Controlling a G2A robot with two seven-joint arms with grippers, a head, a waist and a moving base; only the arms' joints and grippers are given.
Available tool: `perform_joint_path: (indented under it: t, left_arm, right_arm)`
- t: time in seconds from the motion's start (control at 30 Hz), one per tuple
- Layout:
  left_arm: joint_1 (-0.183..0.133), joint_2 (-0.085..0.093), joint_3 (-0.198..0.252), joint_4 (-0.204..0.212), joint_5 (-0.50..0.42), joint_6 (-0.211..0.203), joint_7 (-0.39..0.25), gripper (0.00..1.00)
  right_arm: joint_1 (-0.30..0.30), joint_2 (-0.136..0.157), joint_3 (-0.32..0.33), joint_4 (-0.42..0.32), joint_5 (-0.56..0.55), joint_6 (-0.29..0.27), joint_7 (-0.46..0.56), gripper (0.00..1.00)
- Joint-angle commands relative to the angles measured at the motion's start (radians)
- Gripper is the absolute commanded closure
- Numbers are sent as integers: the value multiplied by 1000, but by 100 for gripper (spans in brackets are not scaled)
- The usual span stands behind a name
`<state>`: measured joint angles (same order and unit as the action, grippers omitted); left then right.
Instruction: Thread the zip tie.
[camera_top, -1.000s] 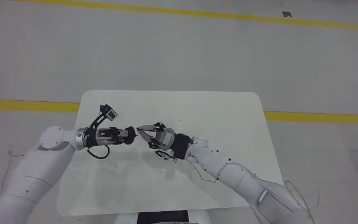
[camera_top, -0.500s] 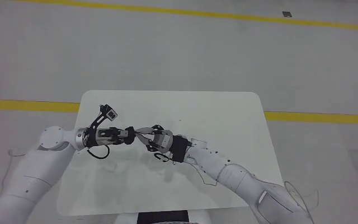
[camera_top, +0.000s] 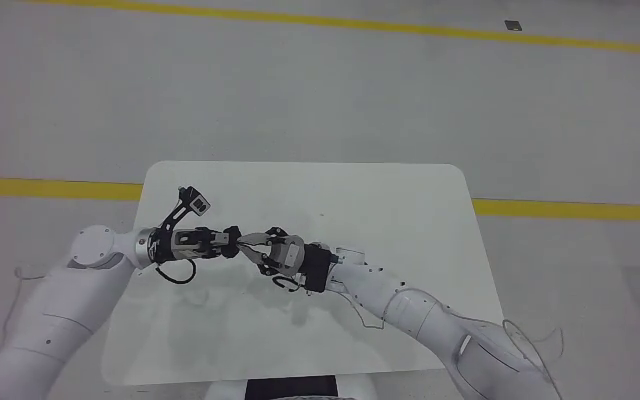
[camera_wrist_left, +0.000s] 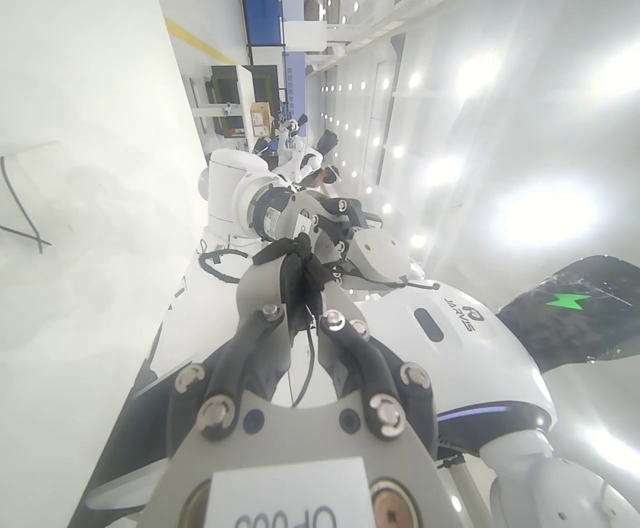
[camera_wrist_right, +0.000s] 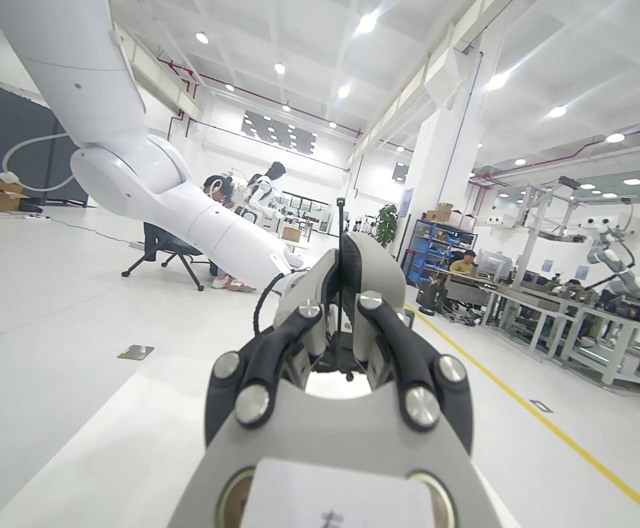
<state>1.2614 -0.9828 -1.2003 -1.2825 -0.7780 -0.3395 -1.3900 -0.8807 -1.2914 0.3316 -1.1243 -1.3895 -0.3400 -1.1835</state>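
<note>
**Item 1: zip tie** (camera_wrist_right: 340, 220). Thin black strap, standing upright between the fingers of the right end effector. The square head is at the top, clear above the fingertips. The strap runs down through the closed fingers toward the palm. It is held above the worktop, not lying on it.

**Item 2: right end effector** (camera_wrist_right: 342, 262). Clenched on the zip tie, with the pads pressed against the strap from both sides. In the top view it is over the left-middle part of the worktop, tip to tip with the other end effector.

**Item 3: left end effector** (camera_wrist_left: 299, 272). Clenched, its dark pads meeting. A thin black strand hangs from between the fingers. Cannot tell whether this strand is the same tie or whether the pads grip it. The end effector points at the right one and is just beside it.

**Item 4: worktop** (camera_top: 400, 200). White, with rounded corners.

**Item 5: loose black ties** (camera_wrist_left: 34, 238). Two thin strands crossing each other, flat on the worktop, well apart from both end effectors.
</note>
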Motion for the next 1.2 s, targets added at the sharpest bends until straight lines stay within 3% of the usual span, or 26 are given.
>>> perform_joint_path:
  t: [0.0,0.47,1.17]
  left_arm:
    - [0,0,0,0,0,0,0,100]
    - [0,0,0,0,0,0,0,100]
    - [0,0,0,0,0,0,0,100]
  right_arm:
    - [0,0,0,0,0,0,0,100]
    - [-9,0,13,-18,-12,0,32,100]
    - [54,-43,-58,105,20,0,-66,100]
